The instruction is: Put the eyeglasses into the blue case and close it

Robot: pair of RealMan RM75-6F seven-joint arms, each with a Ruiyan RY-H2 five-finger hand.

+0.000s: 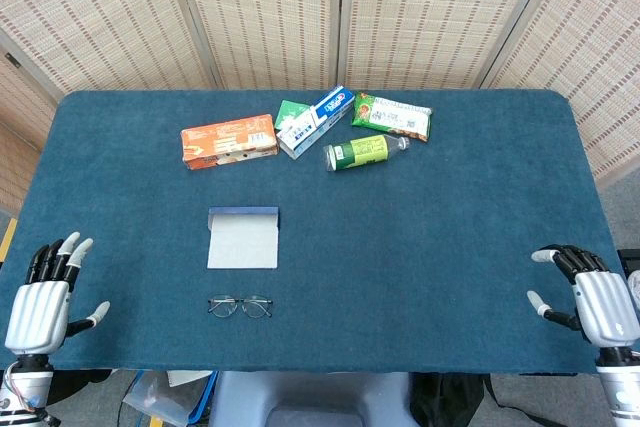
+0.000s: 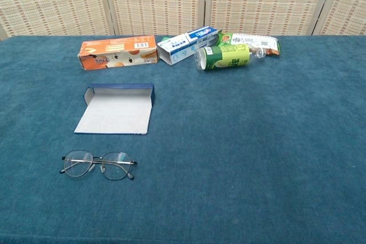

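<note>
Thin wire-framed eyeglasses lie flat on the blue table near its front edge, left of centre. Just behind them the blue case lies open, its pale grey lining facing up and its blue rim at the far side. My left hand hovers at the table's front left corner, fingers spread and holding nothing. At the front right edge my right hand is likewise empty with fingers apart. Both hands are far from the glasses and the case. The chest view shows neither hand.
Along the back of the table lie an orange box, a blue-and-white box, a green bottle on its side and a green snack packet. Woven screens stand behind.
</note>
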